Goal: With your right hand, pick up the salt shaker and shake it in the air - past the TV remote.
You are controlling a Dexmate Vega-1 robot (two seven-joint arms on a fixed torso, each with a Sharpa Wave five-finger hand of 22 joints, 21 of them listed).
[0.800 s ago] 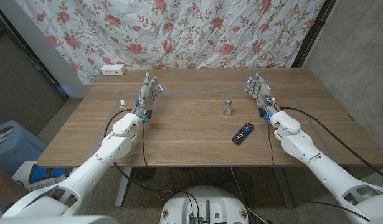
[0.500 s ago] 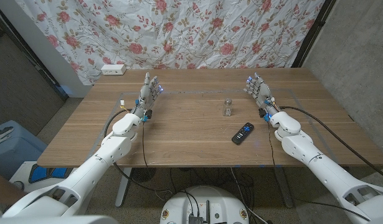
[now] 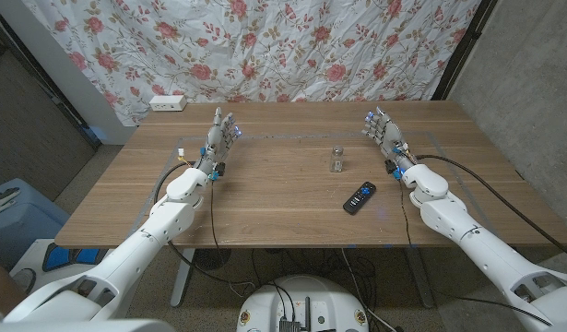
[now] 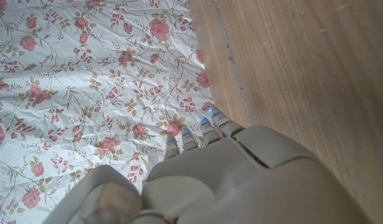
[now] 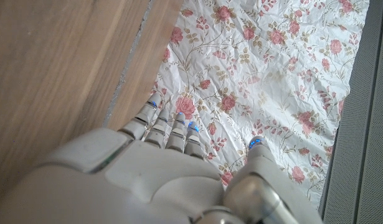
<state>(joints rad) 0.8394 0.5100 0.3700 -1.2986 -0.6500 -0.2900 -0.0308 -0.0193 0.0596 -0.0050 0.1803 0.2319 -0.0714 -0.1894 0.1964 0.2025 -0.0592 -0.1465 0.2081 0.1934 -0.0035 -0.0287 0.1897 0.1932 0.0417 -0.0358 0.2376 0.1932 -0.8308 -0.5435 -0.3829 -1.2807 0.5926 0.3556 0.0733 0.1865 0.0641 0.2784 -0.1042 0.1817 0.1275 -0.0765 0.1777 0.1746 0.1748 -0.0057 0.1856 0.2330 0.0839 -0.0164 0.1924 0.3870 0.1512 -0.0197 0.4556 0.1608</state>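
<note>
Only the right arm has moved slightly: both hands' fingers stay spread, holding nothing, salt shaker (image 3: pixel 336 160) beside TV remote (image 3: pixel 360 197).

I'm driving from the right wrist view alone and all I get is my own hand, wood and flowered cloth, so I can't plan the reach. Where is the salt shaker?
Observer: In the head view the salt shaker stands upright near the table's middle, to the left of your right hand and a little nearer the robot.
Operator: And the TV remote?
Observer: The TV remote lies nearer the robot than the shaker, apart from it, angled on the wood.
Operator: Is my hand holding anything?
Observer: No, its fingers are spread and empty, clear of both things.
Operator: The other hand?
Observer: The left hand is raised and empty on the far side of the table.
</note>
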